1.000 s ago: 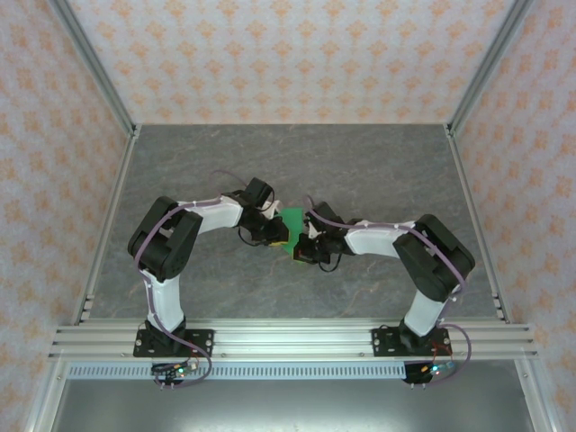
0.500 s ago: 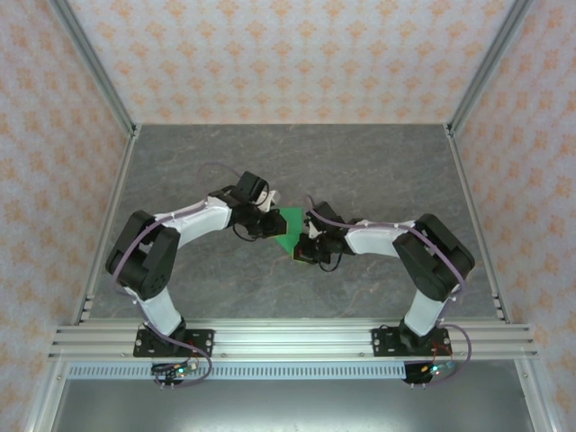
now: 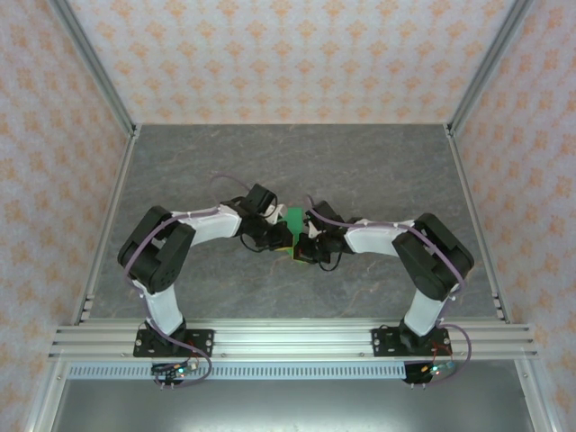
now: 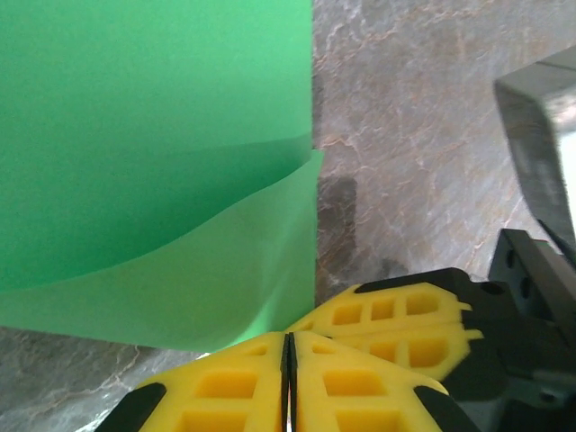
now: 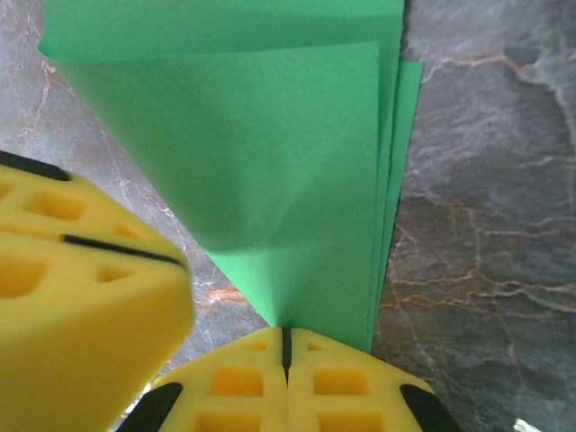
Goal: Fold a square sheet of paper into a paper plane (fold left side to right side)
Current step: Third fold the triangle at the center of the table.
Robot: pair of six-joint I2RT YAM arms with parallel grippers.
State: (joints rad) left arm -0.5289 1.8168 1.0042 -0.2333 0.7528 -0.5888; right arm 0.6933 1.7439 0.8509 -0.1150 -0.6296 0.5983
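The square sheet of paper (image 3: 293, 219) is bright green, partly folded, and lies mid-table between both arms. In the left wrist view the paper (image 4: 153, 135) has a lower flap curling up towards my left gripper (image 4: 288, 337), whose jaws are shut with no green in the seam. My right gripper (image 5: 286, 331) is also shut, its tips sitting on the pointed near end of the paper (image 5: 270, 135). The two grippers nearly touch: the left fingers (image 5: 90, 297) show beside the right gripper and the right fingers (image 4: 396, 315) beside the left. From above, the left gripper (image 3: 283, 238) and the right gripper (image 3: 300, 245) meet at the paper's near edge.
The grey marble-patterned table (image 3: 378, 171) runs back to patterned walls, with metal posts at the corners and an aluminium rail (image 3: 288, 340) at the near edge carrying both arm bases.
The left arm's elbow swung out to the left, then came partly back in, while its gripper stayed by the paper's near-left edge. The right arm stayed still on the paper.
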